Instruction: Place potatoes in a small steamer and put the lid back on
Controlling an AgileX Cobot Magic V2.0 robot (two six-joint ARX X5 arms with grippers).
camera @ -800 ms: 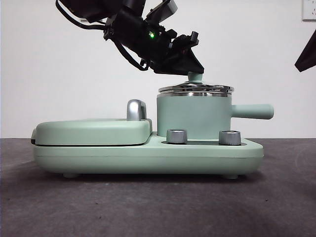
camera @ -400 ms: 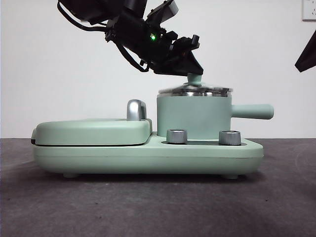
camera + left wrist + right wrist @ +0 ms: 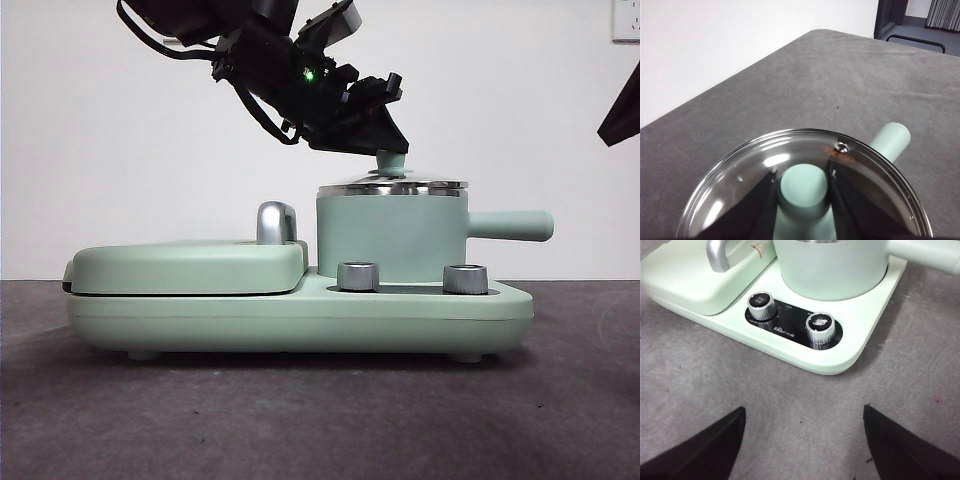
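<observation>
Since 1 s ago the lid (image 3: pixel 392 186) has gone from a bit tipped to flat on the small steamer (image 3: pixel 392 235), and the arm has barely moved.

Task looks nearly done. Lid sits level on the steel rim of the pot, no gap seen from the front view. Potatoes can't be seen: the pot wall hides them in front, and in the left wrist view the glass only shows glare and the knob. So I guess they're inside, but can't tell for sure. What's left: let go of the knob and pull the arm away.

Left gripper (image 3: pixel 803 187) comes down at a slant from the upper left, over the pot. Its two black jaws are closed on the lid's green knob (image 3: pixel 803 186), one each side, touching it.

Right gripper (image 3: pixel 802 440) waits low over the table, near the base w/ the two dials (image 3: pixel 820 323). Its jaws are spread wide apart, holding nothing.
</observation>
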